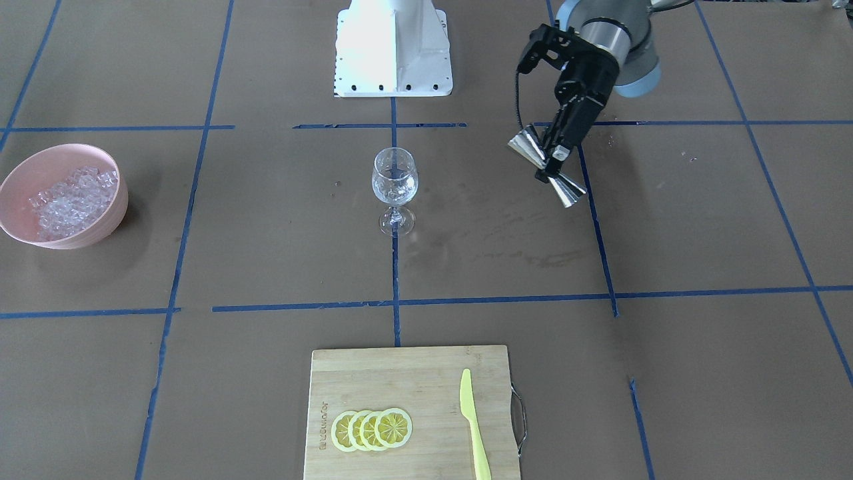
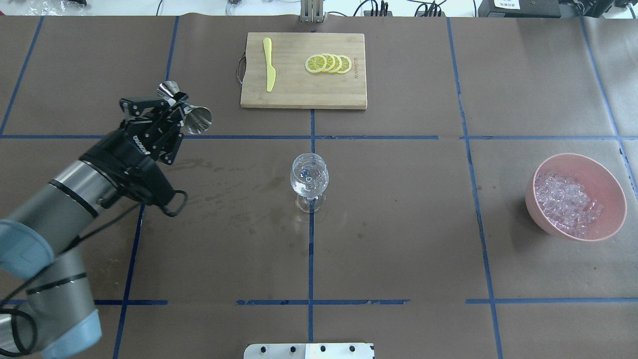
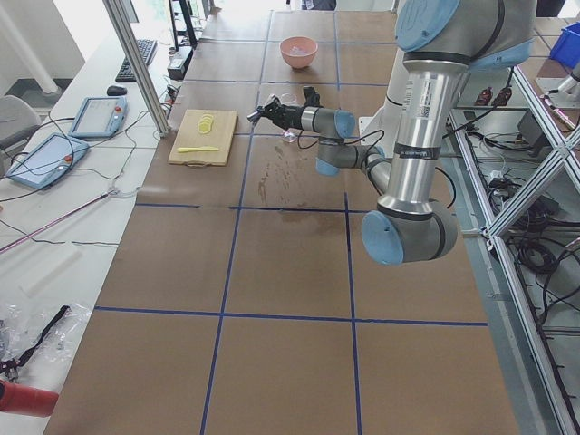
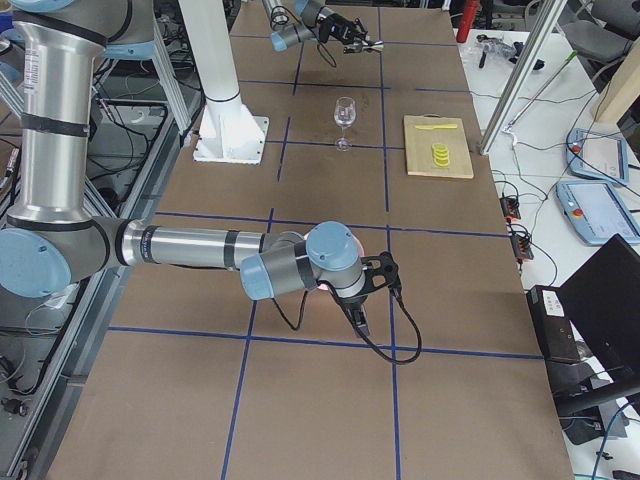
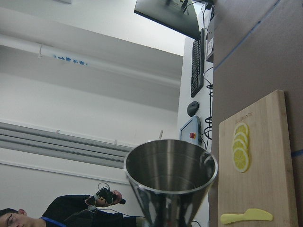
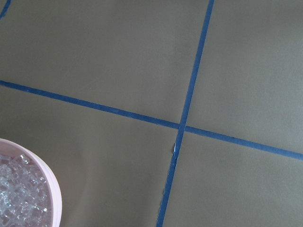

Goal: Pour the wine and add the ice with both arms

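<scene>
Left fingers (image 1: 554, 141) clamp a tilted measuring cup (image 1: 572, 190) at its waist, well apart from the wine glass (image 1: 394, 180); right fingers empty, whether open or closed unclear.

Bright, even room light from above; exposure uneven between views.
White metal base block (image 1: 393, 47) blown out to blank white in the front-facing view; round pink plastic bowl (image 1: 105, 223) throws a soft shadow toward the middle of the brown paper-covered table (image 1: 700, 220); clear stemmed wine glass (image 1: 394, 181) shows small white highlights; shiny steel double-cone measuring cup (image 5: 170, 168) sharp at its rim in the left wrist view, streaked with reflections, against a washed-out pale wall; right wrist view soft and low in contrast; small clear ice cubes (image 6: 14, 189) at its corner slightly blurred.
</scene>
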Controlling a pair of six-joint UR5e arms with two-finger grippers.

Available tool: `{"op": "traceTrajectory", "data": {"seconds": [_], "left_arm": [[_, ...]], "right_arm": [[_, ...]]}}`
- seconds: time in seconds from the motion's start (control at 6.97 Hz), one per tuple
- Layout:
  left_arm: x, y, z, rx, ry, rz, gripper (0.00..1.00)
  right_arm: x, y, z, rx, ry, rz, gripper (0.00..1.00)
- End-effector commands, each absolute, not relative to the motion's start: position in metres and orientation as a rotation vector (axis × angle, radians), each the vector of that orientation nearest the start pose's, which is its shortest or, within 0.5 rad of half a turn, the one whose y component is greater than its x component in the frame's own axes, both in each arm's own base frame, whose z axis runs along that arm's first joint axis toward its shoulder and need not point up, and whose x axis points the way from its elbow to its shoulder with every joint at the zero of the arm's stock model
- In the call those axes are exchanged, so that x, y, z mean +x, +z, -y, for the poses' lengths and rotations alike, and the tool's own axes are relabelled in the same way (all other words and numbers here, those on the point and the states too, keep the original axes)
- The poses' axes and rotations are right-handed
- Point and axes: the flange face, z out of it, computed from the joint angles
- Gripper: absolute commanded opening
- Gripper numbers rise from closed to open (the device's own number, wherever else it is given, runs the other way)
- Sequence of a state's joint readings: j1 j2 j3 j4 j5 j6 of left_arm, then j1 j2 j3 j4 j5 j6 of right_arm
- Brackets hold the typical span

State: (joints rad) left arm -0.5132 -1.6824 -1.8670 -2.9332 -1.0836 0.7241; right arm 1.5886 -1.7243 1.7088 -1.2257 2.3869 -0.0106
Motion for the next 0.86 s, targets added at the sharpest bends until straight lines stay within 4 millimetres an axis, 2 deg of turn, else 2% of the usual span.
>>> {"op": "traceTrajectory", "data": {"seconds": [0.0, 0.14, 0.29, 0.43, 0.72], "left_arm": [[0.216, 0.395, 0.396, 1.780, 0.958, -0.159, 0.00], [0.199, 0.425, 0.386, 1.742, 0.897, -0.280, 0.00], [0.200, 0.447, 0.386, 1.684, 0.792, -0.418, 0.00], [0.202, 0.462, 0.388, 1.597, 0.631, -0.593, 0.00], [0.209, 0.493, 0.389, 1.342, 0.325, -0.914, 0.00]], "right_arm": [[0.068, 0.621, 0.443, 0.322, -0.129, 0.804, 1.00], [0.068, 0.620, 0.443, 0.324, -0.129, 0.804, 1.00], [0.068, 0.620, 0.443, 0.324, -0.129, 0.804, 1.00], [0.068, 0.619, 0.443, 0.325, -0.130, 0.804, 1.00], [0.068, 0.618, 0.443, 0.327, -0.131, 0.804, 1.00]]}}
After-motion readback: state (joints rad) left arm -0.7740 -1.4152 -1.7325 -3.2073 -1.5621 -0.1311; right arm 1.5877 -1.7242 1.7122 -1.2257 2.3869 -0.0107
